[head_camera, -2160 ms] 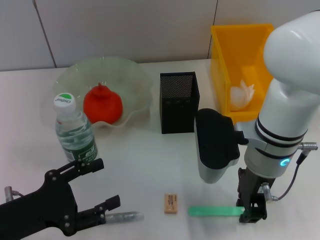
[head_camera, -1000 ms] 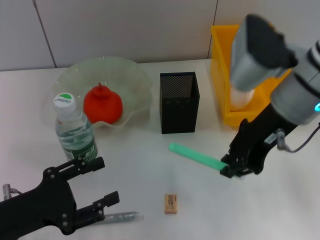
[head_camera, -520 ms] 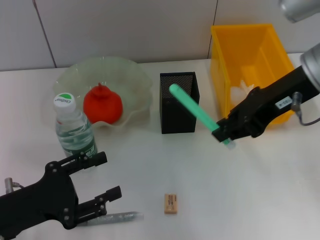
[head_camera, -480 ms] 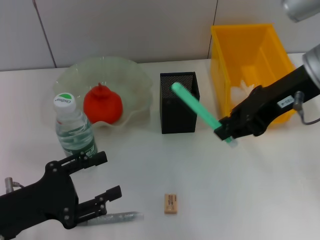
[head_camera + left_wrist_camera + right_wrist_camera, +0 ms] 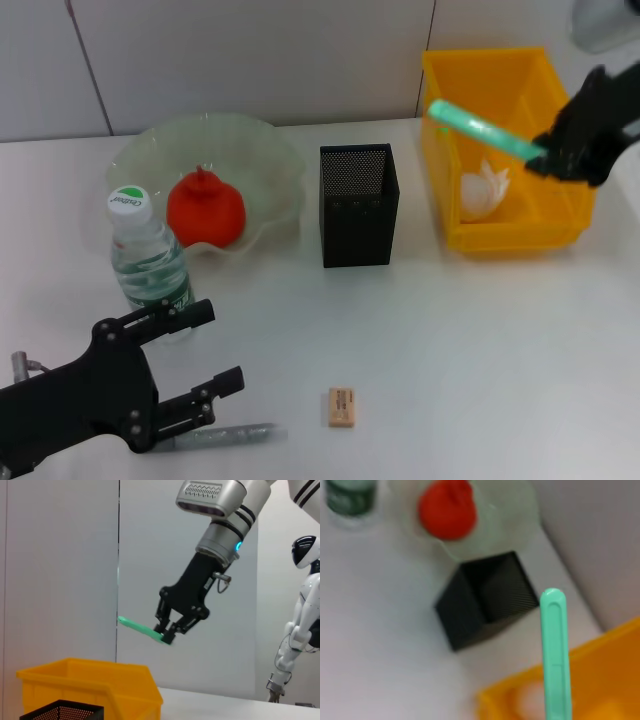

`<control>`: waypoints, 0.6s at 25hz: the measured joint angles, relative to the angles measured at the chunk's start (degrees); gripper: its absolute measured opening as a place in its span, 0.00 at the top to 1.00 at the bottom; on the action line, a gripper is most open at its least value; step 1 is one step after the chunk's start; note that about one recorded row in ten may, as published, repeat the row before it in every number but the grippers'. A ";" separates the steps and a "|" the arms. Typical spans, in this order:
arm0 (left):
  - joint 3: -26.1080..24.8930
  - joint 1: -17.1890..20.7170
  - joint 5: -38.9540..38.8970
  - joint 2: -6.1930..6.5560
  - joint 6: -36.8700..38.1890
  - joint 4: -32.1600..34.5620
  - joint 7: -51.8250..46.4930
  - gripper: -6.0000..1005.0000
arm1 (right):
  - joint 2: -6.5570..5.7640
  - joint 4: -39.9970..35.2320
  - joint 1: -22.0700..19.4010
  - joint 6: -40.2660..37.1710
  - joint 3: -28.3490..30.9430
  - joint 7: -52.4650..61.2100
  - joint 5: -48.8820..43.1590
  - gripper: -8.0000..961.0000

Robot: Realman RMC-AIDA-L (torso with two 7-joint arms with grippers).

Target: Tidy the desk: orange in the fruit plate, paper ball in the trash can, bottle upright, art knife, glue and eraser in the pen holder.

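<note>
— What sits on your left side?

— My left gripper (image 5: 205, 365) hovers low over the near left part of the desk (image 5: 450, 350), its two black fingers spread apart with nothing between them. A grey pen-like stick (image 5: 225, 436) lies flat on the desk just under its nearer finger. Just beyond that gripper the bottle (image 5: 148, 262) stands upright, white cap on top. Behind the bottle is the fruit plate (image 5: 255, 160), and the orange (image 5: 205, 208) rests inside it.

— And the middle?

— The eraser (image 5: 341, 407) lies flat on the desk near me, well apart from everything else. Farther back the pen holder (image 5: 358, 205) stands upright between the plate and the trash can (image 5: 490, 80). I cannot tell what is inside the holder.

— The right?

— My right gripper (image 5: 550, 160) is raised above the trash can, fingers clamped on one end of a green art knife (image 5: 485, 130), whose free end slants up toward my left. The paper ball (image 5: 484, 192) lies inside the can, below the knife.
</note>
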 joint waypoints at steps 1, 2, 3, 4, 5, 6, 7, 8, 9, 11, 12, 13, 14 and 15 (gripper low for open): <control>0.00 0.00 0.00 0.00 0.00 0.00 0.00 0.28 | 0.00 0.00 0.00 0.00 0.00 0.00 0.00 0.81; 0.00 0.00 0.00 0.00 0.00 0.00 0.00 0.28 | 0.00 0.45 0.02 1.08 -1.48 -0.86 -1.90 0.81; 0.03 0.00 -1.00 -0.06 -0.30 -1.26 0.12 0.28 | 0.04 0.68 0.03 3.49 -5.01 -3.08 -6.35 0.81; 0.05 0.00 -1.14 -0.08 -0.40 -1.50 0.22 0.28 | 0.04 0.68 0.03 3.49 -5.01 -3.08 -6.35 0.80; 0.06 0.00 -1.21 -0.09 -0.46 -1.65 0.29 0.28 | 0.07 0.72 -0.04 4.35 -6.16 -3.85 -7.84 0.80; 0.06 0.00 -1.27 -0.09 -0.50 -1.73 0.35 0.28 | 0.17 0.74 -0.19 5.70 -8.06 -4.75 -9.96 0.80; 0.07 0.00 -1.33 -0.10 -0.56 -1.84 0.44 0.28 | 0.28 0.73 -0.39 7.13 -9.77 -5.65 -12.09 0.80; 0.07 0.01 -1.62 -0.10 -0.61 -1.87 0.47 0.28 | 0.50 0.79 -0.90 9.85 -12.84 -7.33 -15.49 0.80; 0.07 0.01 -1.62 -0.10 -0.61 -1.87 0.47 0.28 | 0.50 0.79 -0.90 9.85 -12.84 -7.33 -15.49 0.80; 0.07 0.00 -1.94 -0.10 -0.61 -1.89 0.48 0.28 | 0.64 1.11 -1.76 13.33 -15.61 -9.23 -18.47 0.80; 0.07 0.00 -2.01 -0.10 -0.62 -1.90 0.50 0.28 | 0.71 1.23 -2.20 15.04 -17.06 -10.10 -20.00 0.80; 0.07 0.00 -2.13 -0.10 -0.66 -1.91 0.54 0.28 | 0.92 1.27 -2.84 17.86 -19.79 -11.47 -23.26 0.80; 0.07 0.00 -2.13 -0.10 -0.66 -1.91 0.54 0.28 | 0.92 1.27 -2.84 17.86 -19.79 -11.47 -23.26 0.80; 0.07 0.00 -2.14 -0.10 -0.67 -1.91 0.56 0.28 | 1.08 1.26 -3.17 19.27 -21.31 -12.13 -25.14 0.80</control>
